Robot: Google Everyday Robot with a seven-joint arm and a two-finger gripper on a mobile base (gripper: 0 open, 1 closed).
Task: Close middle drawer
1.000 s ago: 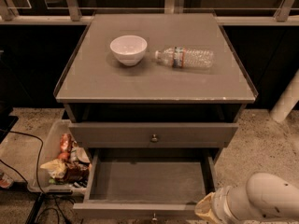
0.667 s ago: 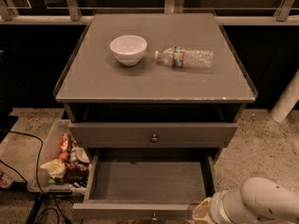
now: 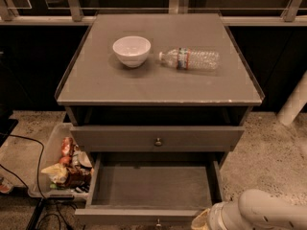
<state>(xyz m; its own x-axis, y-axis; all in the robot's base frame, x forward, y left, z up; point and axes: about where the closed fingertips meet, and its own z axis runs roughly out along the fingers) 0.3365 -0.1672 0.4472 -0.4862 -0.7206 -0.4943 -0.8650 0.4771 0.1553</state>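
In the camera view, the only one there is, the task is not yet done. The middle drawer [image 3: 153,186] stands pulled well out from the cabinet. Its bare floor is open to sight, and its front lies along the bottom edge of the picture with a small round knob [image 3: 158,222] at the centre. The top drawer [image 3: 115,138] above it sits far further in, its front just behind the overhanging tabletop [image 3: 158,87].

The hand [image 3: 199,223] is low at the bottom right, just beside the right end of the pulled-out front, at the tip of the white arm [image 3: 273,211]. It is closed; whether it touches the front I cannot tell, since most of it is cut off by the frame. I judge that the whole closing push remains: the hand has to get against the front and drive it straight back until it is flush.

By count:
- Drawer fronts: two in sight, each with one knob. A third drawer is not in view.
- On the tabletop: one white bowl [image 3: 131,50], upright, and one clear water bottle [image 3: 192,59] lying on its side, near each other but apart.
- On the floor to the left: one clear bin [image 3: 48,150] of wrappers and several dark cables [image 3: 29,145].
- Robot: one arm and one hand.
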